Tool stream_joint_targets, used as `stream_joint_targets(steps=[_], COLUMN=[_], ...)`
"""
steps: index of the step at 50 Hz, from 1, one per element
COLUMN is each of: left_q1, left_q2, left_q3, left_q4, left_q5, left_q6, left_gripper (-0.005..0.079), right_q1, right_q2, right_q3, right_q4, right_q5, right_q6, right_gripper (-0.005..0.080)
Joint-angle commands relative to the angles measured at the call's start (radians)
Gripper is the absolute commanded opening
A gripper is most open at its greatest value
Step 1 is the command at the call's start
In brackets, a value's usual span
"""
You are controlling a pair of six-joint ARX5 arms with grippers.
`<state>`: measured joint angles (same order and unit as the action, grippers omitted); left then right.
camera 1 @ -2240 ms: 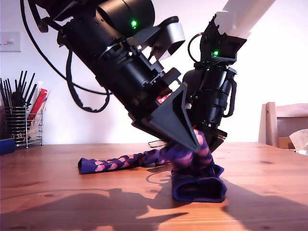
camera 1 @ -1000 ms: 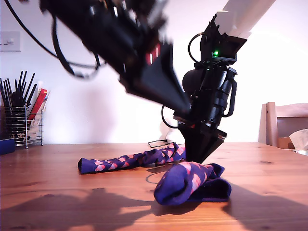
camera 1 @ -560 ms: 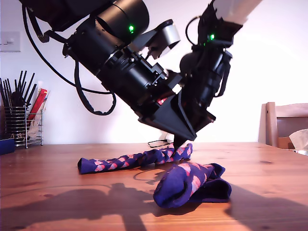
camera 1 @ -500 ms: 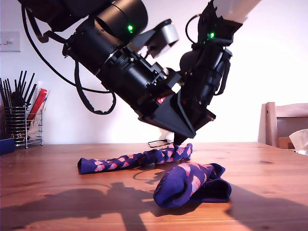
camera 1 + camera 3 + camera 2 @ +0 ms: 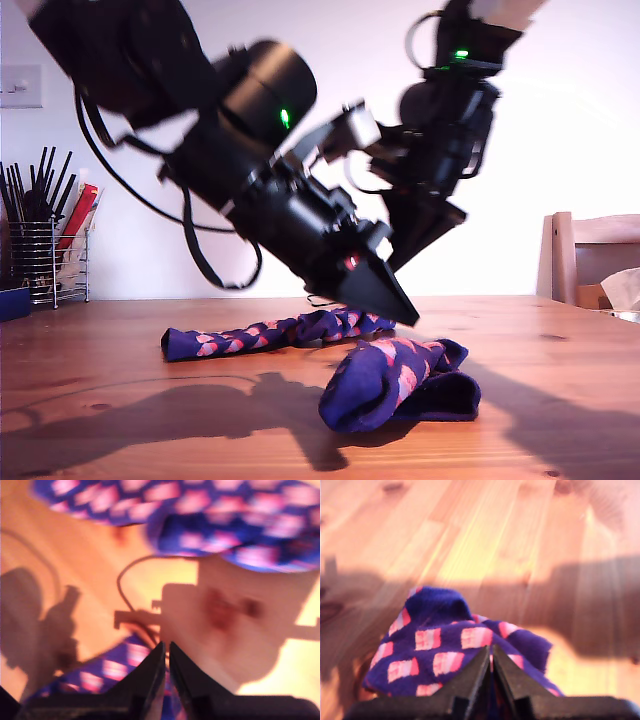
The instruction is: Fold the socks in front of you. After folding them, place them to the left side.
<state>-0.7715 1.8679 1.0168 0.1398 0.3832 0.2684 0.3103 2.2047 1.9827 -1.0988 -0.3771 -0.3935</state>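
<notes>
Two navy-purple socks with pink blocks lie on the wooden table [image 5: 110, 410]. One sock [image 5: 265, 333] is stretched out flat; the other sock [image 5: 390, 382] lies folded over in a bundle, nearer the exterior camera. My first gripper [image 5: 403, 314] reaches down to the stretched sock's end, its jaws shut with the fabric [image 5: 440, 647] bunched right at the tips [image 5: 491, 654]. My second gripper [image 5: 397, 264] hangs raised behind it, shut and empty [image 5: 166, 647]. Below it are a sock strip [image 5: 115, 672] and the folded bundle [image 5: 240, 535].
A wire rack of utensils [image 5: 45, 250] and a blue object [image 5: 12, 303] stand at the exterior view's left. A wooden chair [image 5: 590, 255] and a white tissue [image 5: 625, 290] are at its right. A thin cable [image 5: 322, 298] lies behind the socks.
My first gripper let go of the folded sock, swung up, then came down onto the stretched sock's end. My second gripper has lifted off the table.
</notes>
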Motion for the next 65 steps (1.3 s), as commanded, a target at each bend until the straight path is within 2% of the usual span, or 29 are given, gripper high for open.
stream_joint_targets(steps=[1, 23, 38, 51, 65], left_q1=[-0.003, 0.024, 0.102, 0.152, 0.204], left_q2=[0.027, 0.149, 0.149, 0.148, 0.148], left_q3=[-0.016, -0.016, -0.016, -0.016, -0.016], left_q4=[0.021, 0.027, -0.089, -0.208, -0.296], left_q5=[0.002, 0.000, -0.010, -0.013, -0.083], left_q6=[0.010, 0.019, 0.022, 0.081, 0.144], left_gripper=[-0.0021, -0.0021, -0.0021, -0.0021, -0.0021], right_q1=[-0.011, -0.023, -0.029, -0.037, -0.051], right_q2=[0.019, 0.019, 0.019, 0.019, 0.019], right_q3=[0.025, 0.037, 0.037, 0.037, 0.037], right_q4=[-0.002, 0.044, 0.051, 0.061, 0.073], right_q5=[-0.003, -0.063, -0.063, -0.062, -0.062], right_q6=[-0.007, -0.054, -0.071, -0.071, -0.073], right_gripper=[-0.0011, -0.0011, -0.0011, -0.0011, -0.0011])
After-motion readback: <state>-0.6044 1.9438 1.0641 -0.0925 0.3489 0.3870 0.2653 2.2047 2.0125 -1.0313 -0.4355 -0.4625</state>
